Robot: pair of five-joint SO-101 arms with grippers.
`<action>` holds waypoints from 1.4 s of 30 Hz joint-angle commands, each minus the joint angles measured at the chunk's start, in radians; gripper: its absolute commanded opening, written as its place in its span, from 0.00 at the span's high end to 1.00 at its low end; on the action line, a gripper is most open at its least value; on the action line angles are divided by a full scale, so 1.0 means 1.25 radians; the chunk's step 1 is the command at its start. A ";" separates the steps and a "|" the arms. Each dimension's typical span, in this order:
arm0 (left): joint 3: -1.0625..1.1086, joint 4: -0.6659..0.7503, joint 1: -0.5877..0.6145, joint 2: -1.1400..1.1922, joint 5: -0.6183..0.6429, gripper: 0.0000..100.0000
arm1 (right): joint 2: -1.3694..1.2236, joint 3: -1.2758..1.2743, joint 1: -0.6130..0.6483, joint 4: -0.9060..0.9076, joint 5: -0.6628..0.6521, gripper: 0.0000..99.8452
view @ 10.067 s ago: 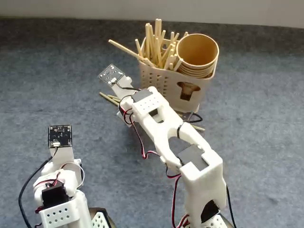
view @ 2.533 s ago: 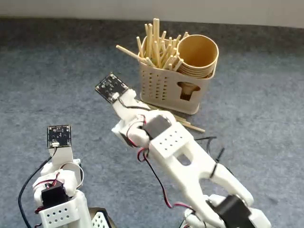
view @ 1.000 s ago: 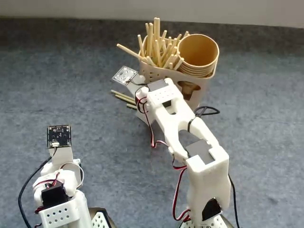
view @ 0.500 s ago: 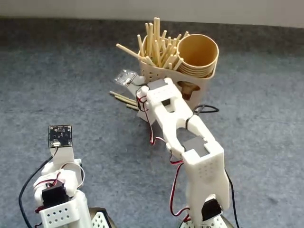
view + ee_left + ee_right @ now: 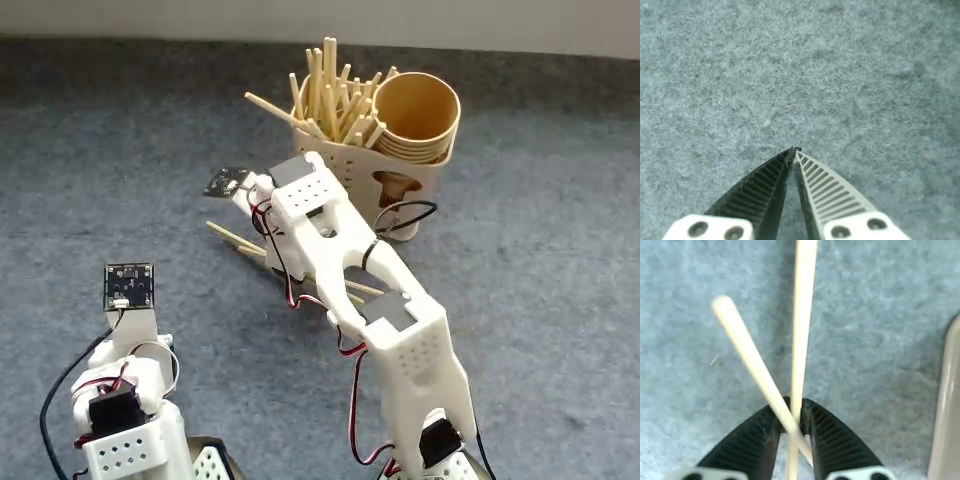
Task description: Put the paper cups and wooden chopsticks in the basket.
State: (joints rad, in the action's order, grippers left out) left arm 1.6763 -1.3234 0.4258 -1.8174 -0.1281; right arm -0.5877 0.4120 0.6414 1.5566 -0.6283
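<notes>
Between the fingers of my right hand [image 5: 794, 407], one wooden chopstick sits with another lying across it, just on the near side of the basket [image 5: 340, 185]. Up in that basket, a bundle of chopsticks [image 5: 328, 90] stands beside the stacked paper cups [image 5: 415, 110]. My left hand [image 5: 795, 150] is pressed together on nothing, over grey surface [image 5: 120, 150], well apart from it all.

The right arm [image 5: 340, 260] is stretching across the near side of the basket [image 5: 425, 190]; chopsticks [image 5: 330, 95] and paper cups [image 5: 440, 140] are crowding its mouth, while bare desk [image 5: 120, 140] is lying open on both sides.
</notes>
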 commanded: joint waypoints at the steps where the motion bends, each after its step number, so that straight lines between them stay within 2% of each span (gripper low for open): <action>1: 0.015 -0.004 -0.019 -0.014 -0.002 0.99 | 0.009 0.072 0.003 0.030 -0.005 0.96; 5: 0.015 -0.004 -0.019 -0.014 -0.002 0.99 | 0.009 0.074 0.003 0.031 -0.005 0.99; 12: 0.015 -0.004 -0.019 -0.014 -0.002 0.99 | 0.031 0.072 0.003 0.035 0.012 1.00; 20: 0.015 -0.004 -0.015 -0.014 -0.002 0.99 | 0.250 -0.014 0.004 0.023 0.077 1.00; 25: 0.015 -0.004 -0.014 -0.014 -0.002 0.99 | 0.409 -0.137 0.007 -0.069 0.141 1.00; 36: 0.015 -0.004 -0.014 -0.014 -0.002 0.99 | 0.776 -0.484 0.008 -0.369 0.268 1.00; 42: 0.015 -0.004 -0.014 -0.014 -0.002 0.99 | 0.909 -0.563 0.008 -0.435 0.334 0.99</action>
State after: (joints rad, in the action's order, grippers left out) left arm 1.6763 -1.3234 0.4212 -1.8174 -0.1281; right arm 0.4496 -0.2877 0.6398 1.0595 -0.2417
